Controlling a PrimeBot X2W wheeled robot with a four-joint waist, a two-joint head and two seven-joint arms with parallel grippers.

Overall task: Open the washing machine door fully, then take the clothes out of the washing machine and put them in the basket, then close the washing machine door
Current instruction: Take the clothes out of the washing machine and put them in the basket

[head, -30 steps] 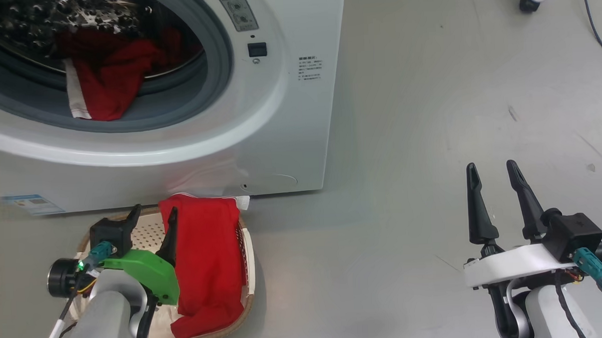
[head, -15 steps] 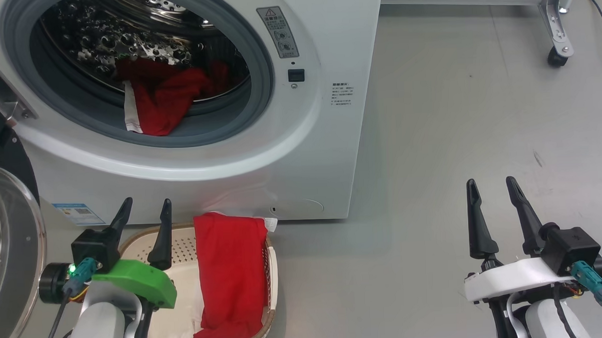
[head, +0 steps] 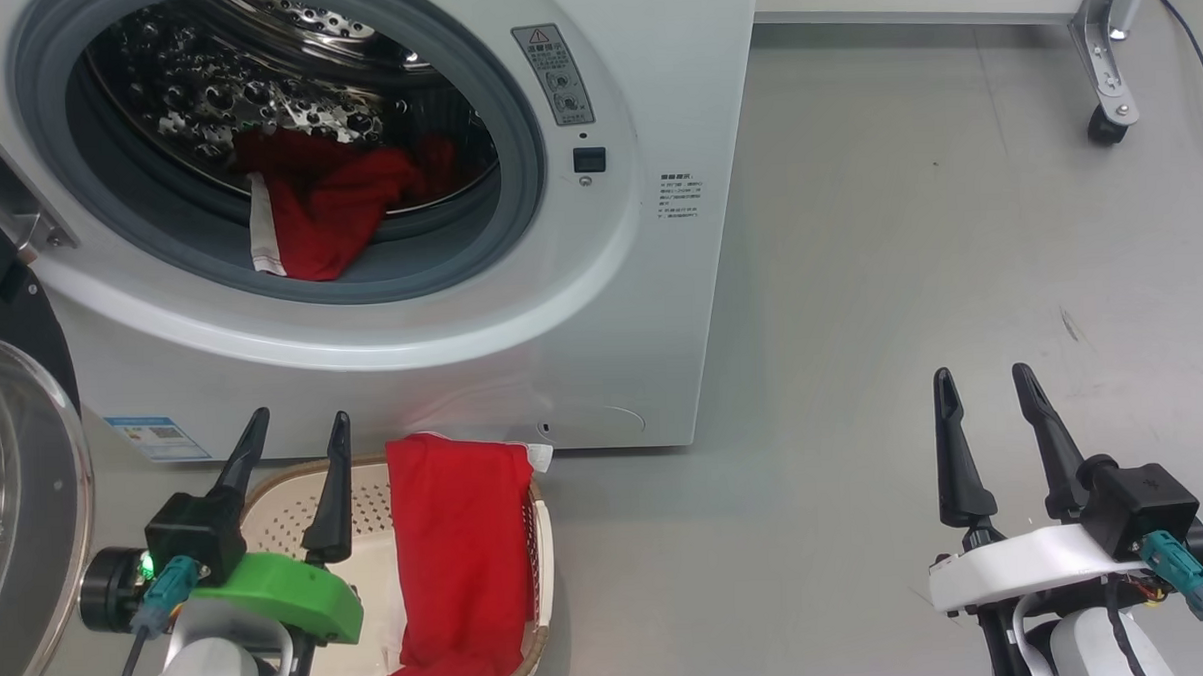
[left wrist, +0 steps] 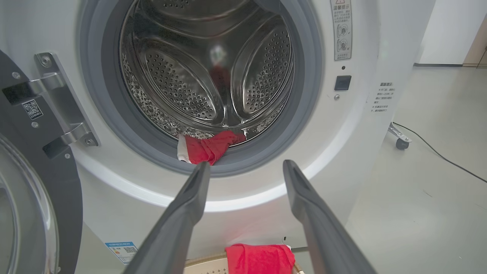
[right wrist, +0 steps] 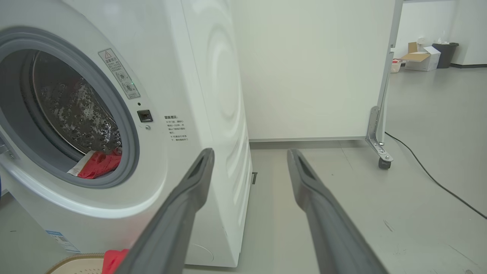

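Hanging over the seal (head: 409, 275), the clothes (head: 327, 217) could be snagged there if pinched thinly; left fingers (head: 334, 477) and right fingers (head: 952, 446) were held wide, empty.

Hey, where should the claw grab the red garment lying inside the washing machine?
Pinch the red fold that spills over the grey seal, beside its white trim. Come straight in from the front, since that bunched part hangs nearest the opening.

Test lab: wheeled partition (right wrist: 312, 68), bare floor (head: 909, 267)
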